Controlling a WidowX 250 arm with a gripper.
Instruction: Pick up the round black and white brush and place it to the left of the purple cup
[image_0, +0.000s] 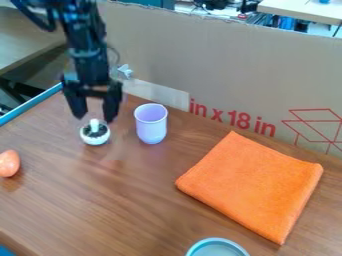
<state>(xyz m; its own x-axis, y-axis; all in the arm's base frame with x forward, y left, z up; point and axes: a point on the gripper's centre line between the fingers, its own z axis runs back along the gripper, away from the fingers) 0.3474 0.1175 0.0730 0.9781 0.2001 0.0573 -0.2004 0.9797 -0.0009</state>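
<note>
Blk end effector (94, 111) hangs fingers-down over the upper-L part of the brown wood desk (127, 200). It's open: its 2 fingers stand well apart w/ a gap b/w them & nothing gripped. Directly below is the small round white item (95, 139), w/ a dark speckled top & a short white stub upright in its ctr. The stub's top is at abt the ht of the fingertips in the view, b/w them; can't tell if either finger touches it. The item sits on the desk, nr its far-L side.

Just to the R of it is a pale purple cup (151, 127), upright, mouth up, apart from the item & from the R-hand finger. An orange-pink egg-shaped thing (9, 164) lies at the L edge of view, partly cut off. An orange cloth (250, 185), folded to a rough square & set at a slant, lies flat on the R half. Bottom ctr-R, a lt gray-blue round dish (194, 249), also part cut off, is nr the cloth's lower corner. Behind it all stands a cardboard panel (220, 60) w/ red print & a red box drawing. A blue strip (30, 109) runs along the desk's L edge.
</note>
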